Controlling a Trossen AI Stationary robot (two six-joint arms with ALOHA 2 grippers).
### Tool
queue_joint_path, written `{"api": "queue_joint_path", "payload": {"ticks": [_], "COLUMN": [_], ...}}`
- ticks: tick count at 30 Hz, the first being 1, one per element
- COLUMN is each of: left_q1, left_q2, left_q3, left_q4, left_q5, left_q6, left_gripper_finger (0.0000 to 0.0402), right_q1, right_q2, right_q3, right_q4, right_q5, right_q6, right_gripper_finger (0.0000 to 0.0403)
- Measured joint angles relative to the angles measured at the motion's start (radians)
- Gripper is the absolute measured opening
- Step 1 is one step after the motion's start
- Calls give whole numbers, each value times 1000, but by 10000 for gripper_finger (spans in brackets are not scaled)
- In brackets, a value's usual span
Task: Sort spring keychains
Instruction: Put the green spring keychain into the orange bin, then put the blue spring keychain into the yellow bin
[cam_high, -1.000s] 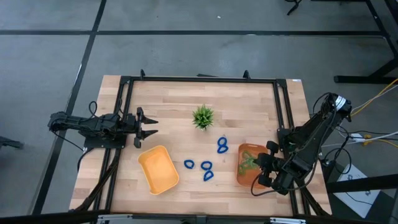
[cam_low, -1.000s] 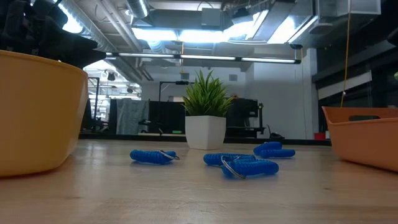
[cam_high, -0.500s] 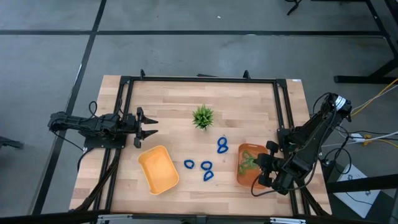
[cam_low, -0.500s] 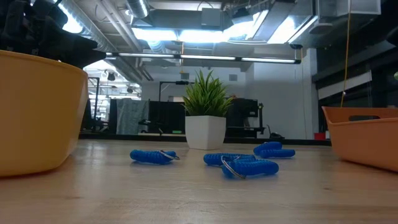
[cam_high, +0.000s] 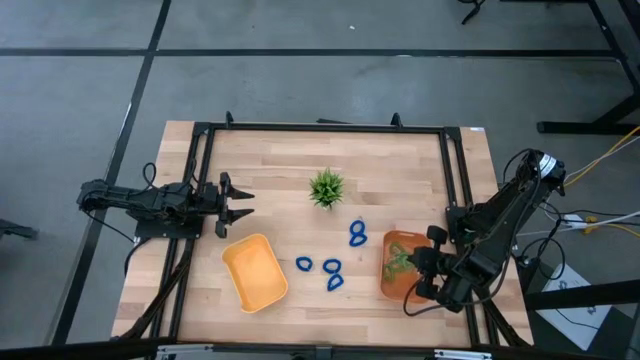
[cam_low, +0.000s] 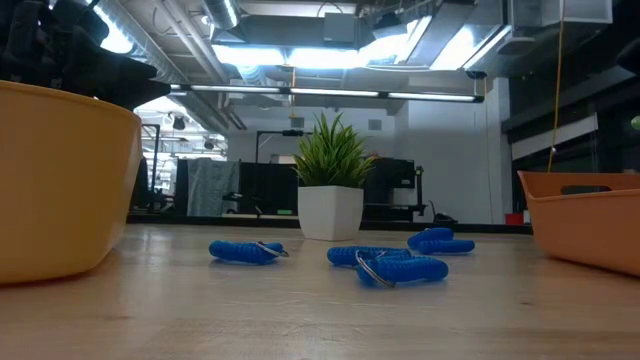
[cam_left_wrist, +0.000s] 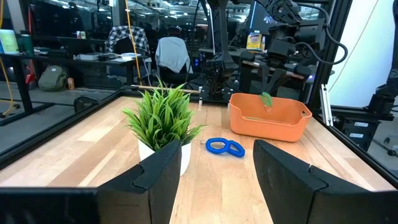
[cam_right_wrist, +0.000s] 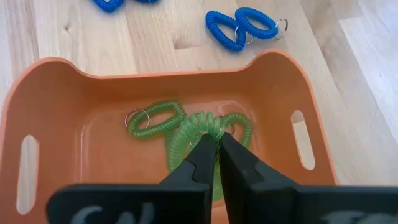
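Note:
Several dark blue spring keychains lie flat on the table: a joined pair (cam_high: 356, 234) and three more (cam_high: 304, 264) (cam_high: 333, 267) (cam_high: 334, 282) between the trays. Light green keychains (cam_right_wrist: 155, 119) lie in the orange tray (cam_high: 386, 283). My right gripper (cam_right_wrist: 216, 144) is above that tray, shut on one green keychain (cam_right_wrist: 189, 137). My left gripper (cam_high: 238, 203) waits open near the table's left edge, behind the yellow tray (cam_high: 255, 271), touching nothing. My right gripper pinches a light green spring keychain by a bit of its coil (cam_right_wrist: 214, 127) between the two fingertips, coming from above and pointing down. In the left wrist view the keychain (cam_left_wrist: 266, 98) hangs below the fingers, into the orange tray.
A small potted artificial plant (cam_high: 326, 187) stands upright behind the blue keychains, mid-table. A black frame rail (cam_high: 320, 128) runs around the table top. Bare wood lies between the plant and my left gripper and along the near edge.

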Motion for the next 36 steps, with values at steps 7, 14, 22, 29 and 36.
{"api": "queue_joint_path", "payload": {"ticks": [7, 14, 22, 29, 36], "left_q1": [0, 0, 0, 0, 0], "left_q2": [0, 0, 0, 0, 0], "left_q3": [0, 0, 0, 0, 0], "left_q4": [0, 0, 0, 0, 0], "left_q5": [0, 0, 0, 0, 0], "left_q6": [0, 0, 0, 0, 0], "left_gripper_finger": [196, 196, 196, 196, 196], "right_q1": [-2, -2, -2, -2, -2], "right_q2": [0, 0, 0, 0, 0], "right_q3": [0, 0, 0, 0, 0], "right_q4": [-10, -18, -15, -14, -14], "right_q5": [0, 20, 44, 44, 44], "right_q6": [-13, -26, -47, -49, -50], "right_gripper_finger": [17, 29, 95, 121, 123]}}
